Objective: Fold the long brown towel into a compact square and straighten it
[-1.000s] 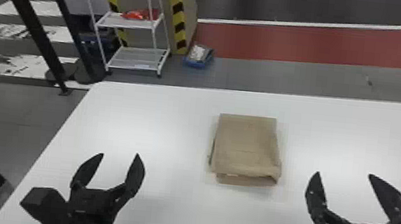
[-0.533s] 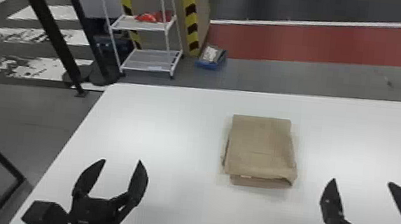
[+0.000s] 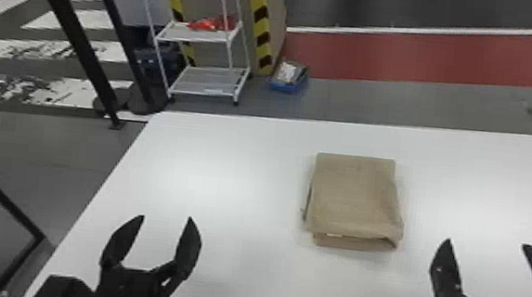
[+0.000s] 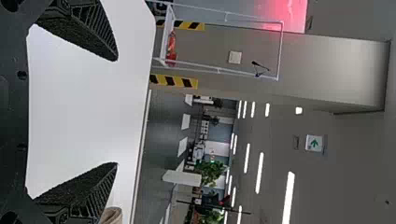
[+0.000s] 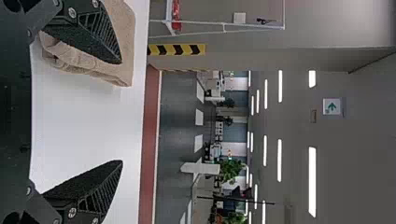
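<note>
Fingers spread, holding nothing, the black two-fingered left gripper and matching right gripper flank the folded brown cloth towel, well apart from it. It lies inside the flat white table's far edge; its near layers look perhaps uneven.

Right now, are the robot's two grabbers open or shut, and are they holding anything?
Left gripper: open, holding nothing.
Right gripper: open, holding nothing; the folded towel lies on the table.
</note>
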`<state>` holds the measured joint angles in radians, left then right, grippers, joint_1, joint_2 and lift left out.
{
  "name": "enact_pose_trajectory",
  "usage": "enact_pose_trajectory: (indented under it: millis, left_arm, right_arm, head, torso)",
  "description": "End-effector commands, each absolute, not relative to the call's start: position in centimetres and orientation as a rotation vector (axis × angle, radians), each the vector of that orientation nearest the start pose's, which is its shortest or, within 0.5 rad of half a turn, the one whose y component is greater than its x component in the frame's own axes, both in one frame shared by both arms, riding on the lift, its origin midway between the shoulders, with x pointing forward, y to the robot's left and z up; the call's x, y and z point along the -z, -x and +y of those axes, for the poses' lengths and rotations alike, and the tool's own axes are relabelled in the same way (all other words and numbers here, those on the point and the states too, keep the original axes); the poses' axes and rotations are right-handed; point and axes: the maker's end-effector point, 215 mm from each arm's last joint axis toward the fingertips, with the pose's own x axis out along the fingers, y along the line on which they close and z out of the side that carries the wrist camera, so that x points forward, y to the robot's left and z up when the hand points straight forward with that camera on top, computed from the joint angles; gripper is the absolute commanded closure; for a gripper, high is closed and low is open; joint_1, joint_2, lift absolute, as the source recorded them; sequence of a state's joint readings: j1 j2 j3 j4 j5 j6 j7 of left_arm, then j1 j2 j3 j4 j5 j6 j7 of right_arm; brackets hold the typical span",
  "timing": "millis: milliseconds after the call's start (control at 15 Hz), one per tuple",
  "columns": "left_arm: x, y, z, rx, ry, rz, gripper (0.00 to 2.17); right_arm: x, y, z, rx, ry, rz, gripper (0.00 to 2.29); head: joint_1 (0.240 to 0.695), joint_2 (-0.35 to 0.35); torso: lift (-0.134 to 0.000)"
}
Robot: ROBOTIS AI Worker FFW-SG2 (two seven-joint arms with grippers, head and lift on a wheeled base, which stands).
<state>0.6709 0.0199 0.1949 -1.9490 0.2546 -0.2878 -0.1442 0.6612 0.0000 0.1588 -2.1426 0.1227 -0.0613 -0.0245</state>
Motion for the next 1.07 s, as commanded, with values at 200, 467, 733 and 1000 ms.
enact_pose_trajectory:
  millis: [200, 467, 733, 1000]
  left_arm:
    - [36.23, -37.28, 32.37, -0.071, 0.105, -0.028, 0.08]
    - [36.25, -37.32, 32.38, -0.071, 0.105, -0.028, 0.08]
    - [36.33, -37.31, 32.45, -0.072, 0.104, -0.025, 0.08]
    - [36.23, -37.3, 32.54, -0.074, 0.103, -0.028, 0.08]
  right_arm:
    - [32.98, -39.63, -14.76, -0.112, 0.026, 0.018, 0.14]
    - [33.16, -39.77, -14.72, -0.112, 0.025, 0.02, 0.14]
    - [33.19, -39.83, -14.55, -0.115, 0.022, 0.02, 0.14]
    - [33.22, -39.87, -14.56, -0.115, 0.017, 0.02, 0.14]
  head:
    - [0.695, 0.257]
    - [0.695, 0.257]
    - [0.695, 0.258]
    - [0.695, 0.261]
  torso:
    - [-0.126]
    - [-0.126]
    - [-0.126]
    - [-0.126]
